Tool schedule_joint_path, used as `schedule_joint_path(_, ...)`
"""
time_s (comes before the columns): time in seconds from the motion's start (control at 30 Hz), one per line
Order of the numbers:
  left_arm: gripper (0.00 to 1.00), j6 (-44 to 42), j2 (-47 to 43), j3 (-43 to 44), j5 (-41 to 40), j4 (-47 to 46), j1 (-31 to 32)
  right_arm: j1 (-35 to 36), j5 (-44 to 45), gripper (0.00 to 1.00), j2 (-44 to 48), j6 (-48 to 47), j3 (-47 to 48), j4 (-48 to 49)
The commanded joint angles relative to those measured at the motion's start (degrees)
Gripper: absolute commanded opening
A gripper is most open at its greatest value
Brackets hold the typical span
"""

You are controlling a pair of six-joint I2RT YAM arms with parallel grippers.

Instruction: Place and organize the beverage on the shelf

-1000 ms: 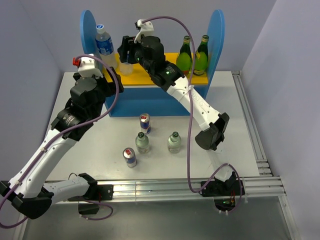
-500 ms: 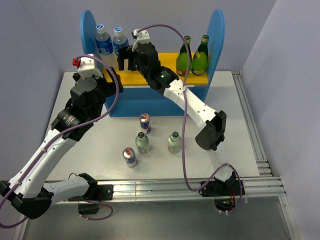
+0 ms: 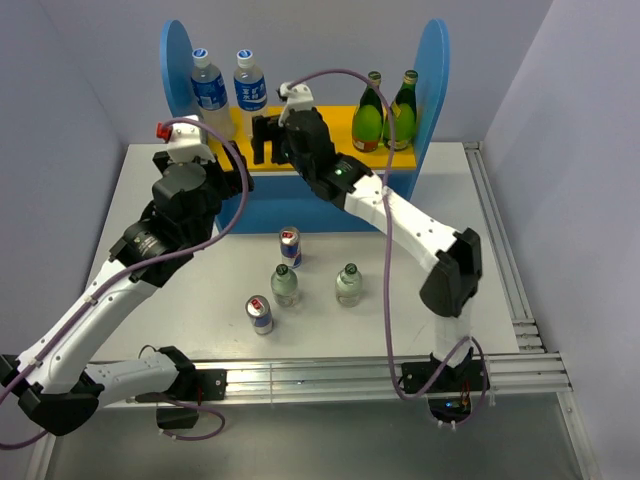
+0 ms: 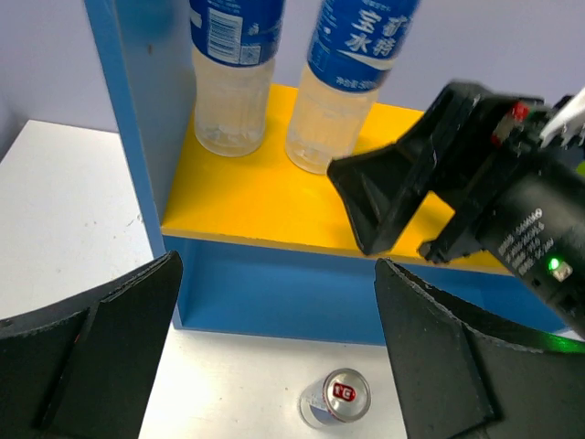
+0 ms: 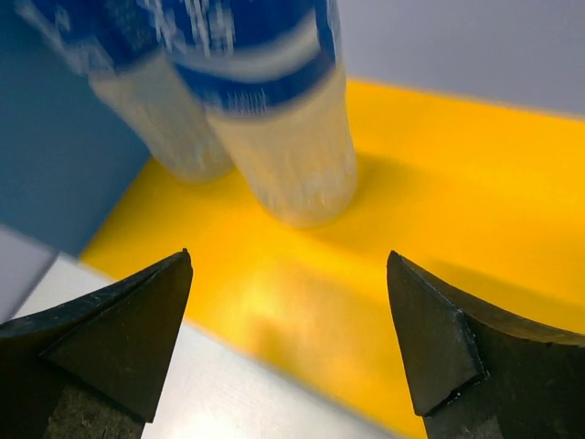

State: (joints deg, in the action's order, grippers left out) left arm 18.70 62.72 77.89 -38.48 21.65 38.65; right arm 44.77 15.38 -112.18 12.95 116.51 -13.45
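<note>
**Two waters shelved, four drinks to go**

Both water bottles [image 3: 209,92] [image 3: 249,88] stand far-left on the shelf [image 3: 300,205], on its yellow board. The left gripper [image 4: 274,274] and right gripper [image 5: 289,261] hang wide open, empty. The cans [image 3: 290,246] [image 3: 260,314] and green-capped bottles [image 3: 285,285] [image 3: 348,284] sit on the desk [image 3: 330,330]. They're likely light, stiff and slick-sided, so grip them mid-body.

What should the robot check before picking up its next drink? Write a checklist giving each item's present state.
1. Both water bottles upright on the yellow board: ok.
2. Right gripper open, touching no bottle: ok.
3. Left gripper open and empty: ok.
4. All drinks shelved: not ok; two cans and two small bottles stand on the table.
5. Shelf's lower level free: cannot tell, mostly hidden.
</note>
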Motion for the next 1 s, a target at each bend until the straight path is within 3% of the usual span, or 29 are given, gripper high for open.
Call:
schedule_joint_path(0.0,0.97,-2.4,-1.1,-0.8,-5.0,-2.0,4.2,1.7,1.4,0.93,11.7,-0.5,-10.2,8.3)
schedule_joint_path(0.2,0.98,1.9,-1.9,-1.1,-2.6,4.0,7.2,4.9,6.1,0.93,28.1,-0.6,-30.0,12.6)
schedule_joint_path(0.37,0.98,5.3,-7.9,-8.1,0.8,5.3,9.8,14.2,23.7,0.93,43.6,-3.5,-50.7,15.8)
schedule_joint_path(0.43,0.97,7.0,-9.4,-11.9,1.8,5.4,10.4,16.8,28.0,0.92,49.9,-0.4,-55.9,11.3)
schedule_joint_path(0.67,0.97,12.8,-10.8,-21.5,3.2,2.7,14.4,25.7,38.7,0.89,62.4,26.5,-66.3,-13.5)
schedule_joint_path(0.83,0.97,16.0,-12.2,-24.4,3.1,3.1,17.2,32.3,43.2,0.89,61.4,45.5,-67.9,-29.4)
schedule_joint_path(0.97,0.97,22.0,-11.7,-22.8,-0.3,12.1,21.2,36.6,42.8,0.9,56.9,60.7,-68.5,-40.0)
